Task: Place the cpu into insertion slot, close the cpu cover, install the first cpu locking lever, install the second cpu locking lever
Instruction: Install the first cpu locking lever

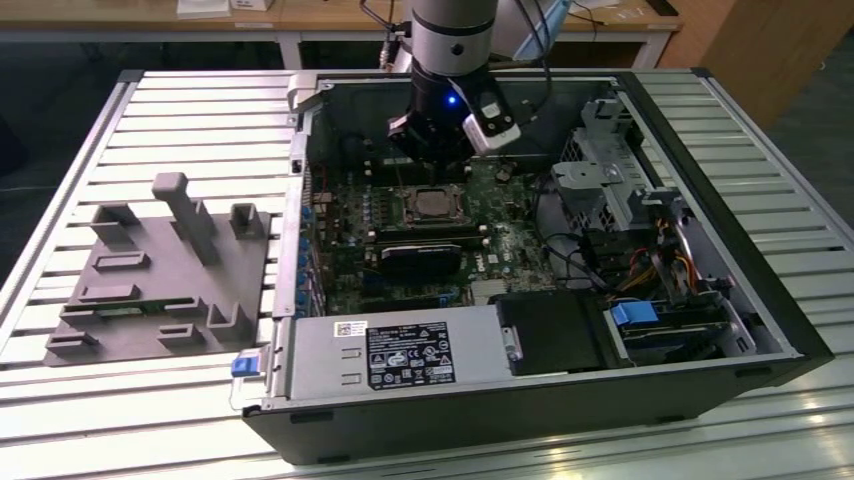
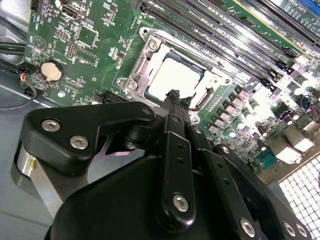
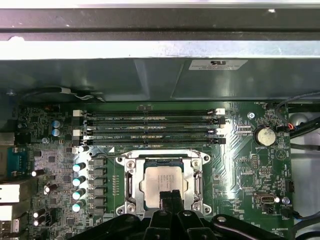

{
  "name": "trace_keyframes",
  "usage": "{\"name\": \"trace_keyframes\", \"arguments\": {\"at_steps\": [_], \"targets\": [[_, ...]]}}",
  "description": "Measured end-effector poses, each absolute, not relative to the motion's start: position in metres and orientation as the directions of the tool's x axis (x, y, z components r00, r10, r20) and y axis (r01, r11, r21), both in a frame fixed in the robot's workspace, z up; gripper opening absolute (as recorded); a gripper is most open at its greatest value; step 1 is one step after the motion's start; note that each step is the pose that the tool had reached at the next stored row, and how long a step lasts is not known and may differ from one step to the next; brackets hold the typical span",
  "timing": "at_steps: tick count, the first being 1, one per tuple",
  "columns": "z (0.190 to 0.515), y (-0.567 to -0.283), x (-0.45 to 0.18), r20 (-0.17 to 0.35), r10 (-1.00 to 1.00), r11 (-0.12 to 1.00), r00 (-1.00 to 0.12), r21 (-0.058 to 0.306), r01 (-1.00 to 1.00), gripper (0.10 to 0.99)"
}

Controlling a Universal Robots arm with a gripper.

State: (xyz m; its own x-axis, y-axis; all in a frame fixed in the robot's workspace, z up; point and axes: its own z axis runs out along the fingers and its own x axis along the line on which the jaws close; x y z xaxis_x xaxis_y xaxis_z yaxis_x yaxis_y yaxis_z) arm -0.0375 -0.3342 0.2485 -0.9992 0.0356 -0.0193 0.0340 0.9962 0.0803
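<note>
Seating looks done: the cpu (image 3: pixel 162 181) lies flat and square in the insertion slot (image 3: pixel 129 163) on the green motherboard (image 3: pixel 240 170), just beside the long memory slots (image 3: pixel 150 127), inside the open computer case (image 1: pixel 534 420). The cpu cover (image 3: pixel 134 185) seems to lie down over it, its window framing the dull metal top, though whether it is latched is hard to make out at this angle.

I judge the chip light, rigid and smooth-topped, with a delicate underside. It is best taken by its opposite edges and never forced. The cover looks like thin springy steel, to be pushed near its free end rather than gripped.

The gripper (image 3: pixel 169 195) has its two fingertips pressed together with nothing visible between them. They sit at the edge of the socket frame nearest the wrist, right at the cpu's rim. In the exterior view the arm (image 1: pixel 451 40) stands nearly vertical, reaching straight down into the case over the socket, with its wrist close above the board.
</note>
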Motion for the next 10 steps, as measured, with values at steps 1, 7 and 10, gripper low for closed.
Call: {"name": "trace_keyframes", "arguments": {"at_steps": [1,7,10], "targets": [[0.2486,-0.3342,-0.0376,-0.019,0.036,0.996,-0.999,0.08,0.034,0.102],[0.2488,-0.3343,-0.0409,-0.02,0.036,0.996,-0.999,0.08,0.034,0.102],[0.2487,-0.3343,-0.0463,-0.021,0.036,0.996,-0.999,0.08,0.034,0.102]]}}
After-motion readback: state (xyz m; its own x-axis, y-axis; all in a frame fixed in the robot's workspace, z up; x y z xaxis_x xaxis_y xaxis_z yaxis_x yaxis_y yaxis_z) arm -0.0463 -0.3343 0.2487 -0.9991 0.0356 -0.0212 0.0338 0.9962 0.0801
